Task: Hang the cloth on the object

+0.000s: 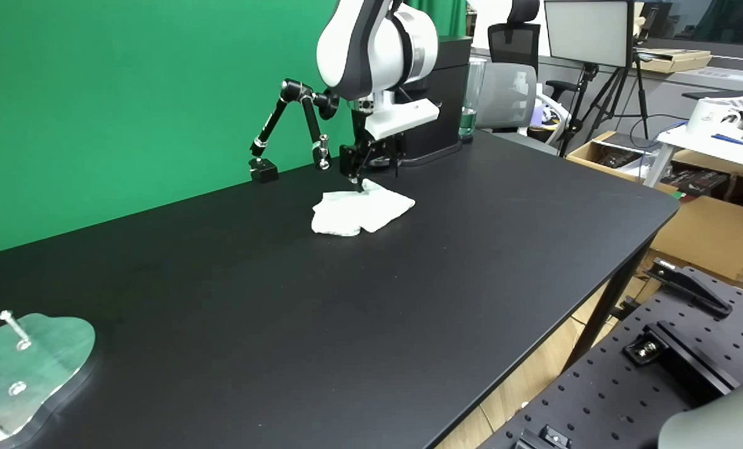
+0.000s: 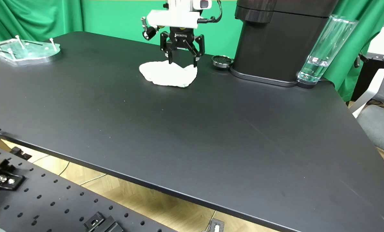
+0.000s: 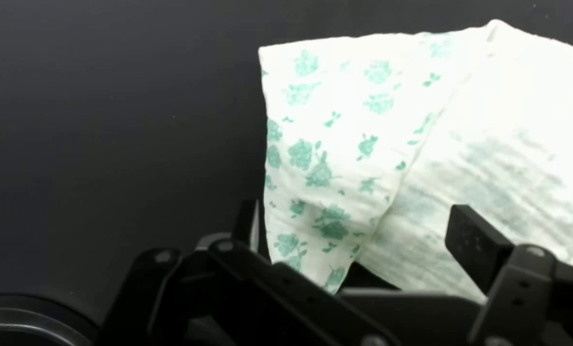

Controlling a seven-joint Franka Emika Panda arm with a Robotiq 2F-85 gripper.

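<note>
Near the green backdrop (image 1: 159,93), on the black table (image 1: 253,324), the white cloth (image 2: 166,75) is lying rumpled, and the gripper (image 2: 183,63) is hanging right over it, pointing down from the robot arm (image 1: 387,59). Its fingers (image 3: 476,245) are standing wide apart, released. In the wrist view one of them is sitting just outside the white cloth's edge while the other is standing over the weave itself; whether either is touching it, I'm not managing to tell. Seen from up there, it is showing a print of green flowers, with one flap lying across a paler part. A tall black machine (image 2: 282,48) is standing to one side of the gripper, a small shiny-rimmed disc (image 2: 222,59) is resting by its foot, and a clear container (image 2: 325,48) is standing just beside the machine. Well apart from the white cloth, a flat plate (image 1: 50,358) is sitting on the table, its pegs (image 1: 14,328) sticking up. In an exterior view, a black jointed bracket (image 1: 293,91) is showing near the robot arm, but what is holding it I'm not able to make out. Past the table's long edge a perforated dark board (image 1: 602,394) is stretching along, and a grey chair (image 2: 380,124) is standing off the table's end.
</note>
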